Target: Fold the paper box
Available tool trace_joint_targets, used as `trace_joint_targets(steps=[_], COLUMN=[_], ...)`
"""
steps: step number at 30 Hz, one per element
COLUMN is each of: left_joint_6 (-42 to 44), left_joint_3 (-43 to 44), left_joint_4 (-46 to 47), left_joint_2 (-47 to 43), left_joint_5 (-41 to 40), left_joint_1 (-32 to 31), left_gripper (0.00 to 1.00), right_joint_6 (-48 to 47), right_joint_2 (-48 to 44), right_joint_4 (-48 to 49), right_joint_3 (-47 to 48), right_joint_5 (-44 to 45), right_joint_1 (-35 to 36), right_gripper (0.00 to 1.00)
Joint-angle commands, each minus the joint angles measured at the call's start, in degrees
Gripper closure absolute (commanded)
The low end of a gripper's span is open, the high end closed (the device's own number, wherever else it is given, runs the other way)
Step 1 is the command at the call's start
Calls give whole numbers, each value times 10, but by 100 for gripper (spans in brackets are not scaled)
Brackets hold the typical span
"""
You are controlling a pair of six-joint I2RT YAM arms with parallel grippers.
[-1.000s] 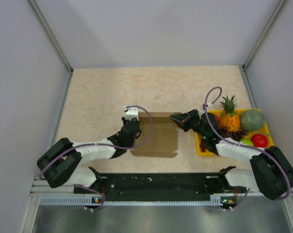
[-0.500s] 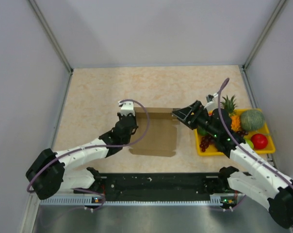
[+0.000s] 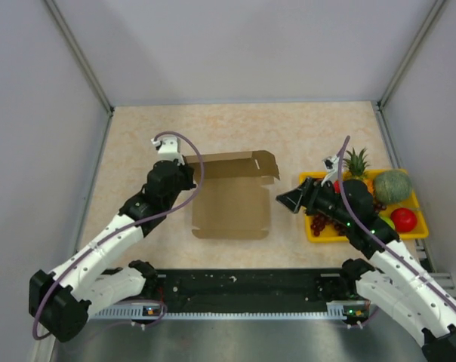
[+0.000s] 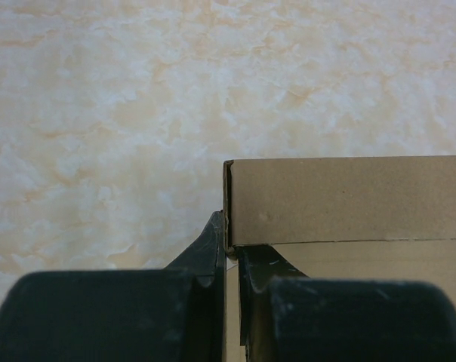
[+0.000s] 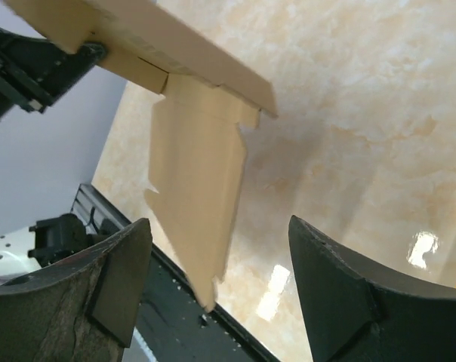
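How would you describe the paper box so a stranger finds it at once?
Look at the middle of the beige table, between the two arms. The paper box sits there, one corner pinched by the left gripper. Unlike the yellow fruit tray to its right, it is plain brown cardboard.

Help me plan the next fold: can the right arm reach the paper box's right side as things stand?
Probably yes. The right end effector is open and faces the paper box, with only bare table between them; the left end effector clamps the box's left edge, out of the way.
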Motion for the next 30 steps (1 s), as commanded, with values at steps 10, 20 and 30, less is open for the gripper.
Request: trace_joint_targets(steps=[10,20,30], left_joint_6=[-52,-112,-130], left_joint_3=[32,30,12], left_joint_4=[-71,-28,3], left_joint_2=[-99,-101,-96], left_joint_5=[206,293,311], left_joint_1=[77,98,98], left_gripper=[100,100,100], right_joint_6=[187,249,316], right_joint_2=[52,84,98], right_joint_4=[462,545,634], right_joint_3=[-150,-151,-144], right_joint_5=[-242,-244,-280], right_joint_1=[-122,-122,-119], right_gripper=[45,37,37])
